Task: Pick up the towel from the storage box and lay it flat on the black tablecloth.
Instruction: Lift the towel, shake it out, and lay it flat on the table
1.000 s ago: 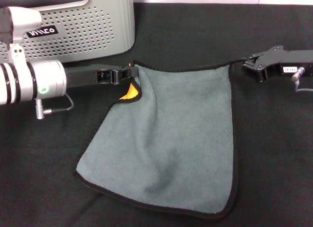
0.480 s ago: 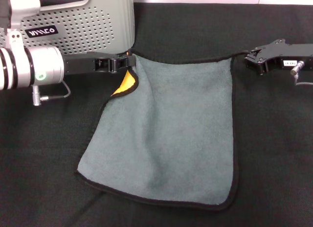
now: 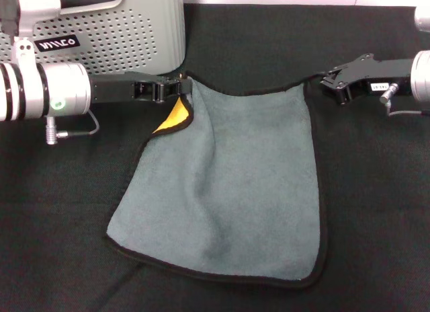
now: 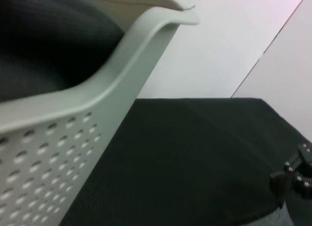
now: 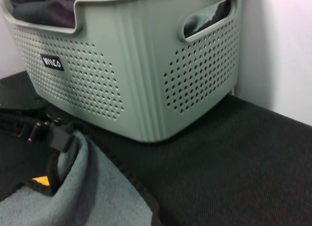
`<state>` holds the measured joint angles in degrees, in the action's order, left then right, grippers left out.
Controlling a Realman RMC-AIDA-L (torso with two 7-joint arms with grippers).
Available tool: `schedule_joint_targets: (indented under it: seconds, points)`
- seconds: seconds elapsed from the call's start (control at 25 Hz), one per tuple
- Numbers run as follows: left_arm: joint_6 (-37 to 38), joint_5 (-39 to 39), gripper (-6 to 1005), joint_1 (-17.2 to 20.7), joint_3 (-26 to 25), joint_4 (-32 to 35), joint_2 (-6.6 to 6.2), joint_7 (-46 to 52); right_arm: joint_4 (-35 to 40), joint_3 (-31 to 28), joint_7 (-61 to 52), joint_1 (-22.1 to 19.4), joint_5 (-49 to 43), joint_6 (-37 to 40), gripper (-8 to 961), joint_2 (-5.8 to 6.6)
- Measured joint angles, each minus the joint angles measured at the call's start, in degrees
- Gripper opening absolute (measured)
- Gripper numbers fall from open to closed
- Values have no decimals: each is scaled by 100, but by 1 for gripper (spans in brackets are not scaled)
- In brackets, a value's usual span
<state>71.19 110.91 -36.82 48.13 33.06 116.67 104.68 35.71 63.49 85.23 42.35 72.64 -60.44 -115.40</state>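
Right gripper [image 3: 321,81] has moved inward, slackening the towel [image 3: 235,191]'s far edge; both it and left gripper [image 3: 183,88] stay clamped on corners. Yellow fold remains, so not flat yet.

Behind my work surface I see a plain white wall [image 4: 214,50] running along its far edge. In the left wrist view a thin dark seam [image 4: 270,46] slants across that wall. Lighting looks soft and even throughout.
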Motion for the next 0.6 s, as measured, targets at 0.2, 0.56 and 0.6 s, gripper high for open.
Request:
schedule_joint_targets:
  seconds: [0.2, 0.56, 0.6]
  points:
    - [-39, 135, 47, -5, 3, 15, -5, 0, -20, 94, 10, 78, -4, 130, 13, -9]
    - [-237, 305, 56, 28, 3, 274, 20, -41, -85, 102, 11, 95, -25, 282, 13, -19]
    - [-249, 316, 57, 30, 3, 283, 23, -43, -98, 102, 11, 97, -32, 300, 13, -18]
